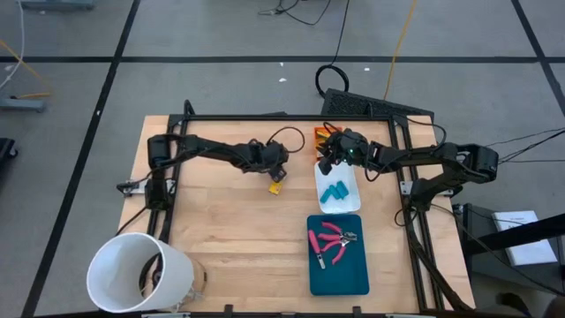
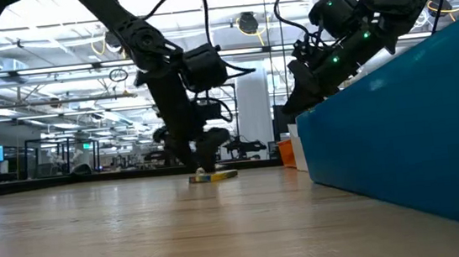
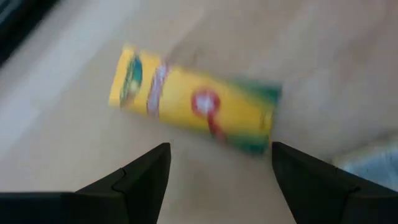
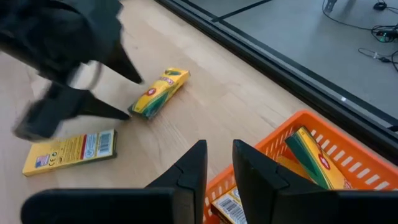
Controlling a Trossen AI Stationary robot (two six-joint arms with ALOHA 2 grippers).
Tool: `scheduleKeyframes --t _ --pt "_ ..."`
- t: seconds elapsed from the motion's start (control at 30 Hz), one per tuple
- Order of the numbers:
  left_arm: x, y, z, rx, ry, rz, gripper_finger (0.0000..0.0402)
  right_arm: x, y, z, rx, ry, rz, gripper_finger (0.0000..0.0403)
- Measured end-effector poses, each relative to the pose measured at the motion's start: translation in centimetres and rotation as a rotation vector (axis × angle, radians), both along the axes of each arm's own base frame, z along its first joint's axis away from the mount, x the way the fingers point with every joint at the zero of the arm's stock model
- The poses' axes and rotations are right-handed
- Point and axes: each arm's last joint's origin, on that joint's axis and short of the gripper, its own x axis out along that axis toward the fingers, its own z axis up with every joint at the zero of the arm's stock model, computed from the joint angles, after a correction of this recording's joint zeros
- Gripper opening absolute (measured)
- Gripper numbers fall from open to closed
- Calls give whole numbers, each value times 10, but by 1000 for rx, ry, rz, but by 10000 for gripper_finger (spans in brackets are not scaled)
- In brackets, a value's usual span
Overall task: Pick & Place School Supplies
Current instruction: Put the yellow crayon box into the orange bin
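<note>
A small yellow-and-green crayon box (image 3: 193, 112) lies flat on the wooden table (image 1: 229, 230). My left gripper (image 3: 217, 167) hangs open just above it, the box crosswise ahead of both fingertips. The right wrist view shows this box (image 4: 158, 93) by my left gripper (image 4: 115, 87), and a second flat yellow box (image 4: 69, 151) on the wood nearby. My right gripper (image 4: 219, 149) hovers over the near rim of the orange tray (image 4: 298, 124), its fingers a narrow gap apart and empty. More crayon boxes (image 4: 314, 155) lie in that tray. Light-blue pieces (image 1: 335, 192) lie in the white tray. Pink-handled scissors (image 1: 331, 238) lie in the teal tray.
The white tray (image 1: 350, 175), the teal tray (image 1: 340, 274) and the orange tray (image 1: 319, 138) stand in a row on the table's right half. A big white bucket (image 1: 137, 274) stands at the near left corner. Bare wood lies between the bucket and the trays.
</note>
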Motion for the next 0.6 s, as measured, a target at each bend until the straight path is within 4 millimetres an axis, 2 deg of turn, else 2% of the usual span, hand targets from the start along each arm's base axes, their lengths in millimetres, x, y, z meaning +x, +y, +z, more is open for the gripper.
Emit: scheduleKeyframes --t 0.07,0.13,0.23,0.33,0.43,0.53,0.6 --pt "-8 -3 5 -26 42 26 282 0 0 -1 5 10 -1 71" --pt "-17 -2 11 -55 58 131 282 -1 0 -2 8 15 -1 71" --pt "-26 3 26 -69 22 231 282 -1 0 -2 9 16 -1 71" --pt "-21 5 47 -12 -107 228 282 -1 0 -2 9 15 -1 71" --pt "-10 8 58 18 -278 241 282 -1 0 -1 9 13 -2 71" --pt "3 17 60 61 -411 226 282 0 0 -1 12 6 -5 71" --pt "9 22 53 57 -449 209 282 0 1 -1 13 5 -2 71"
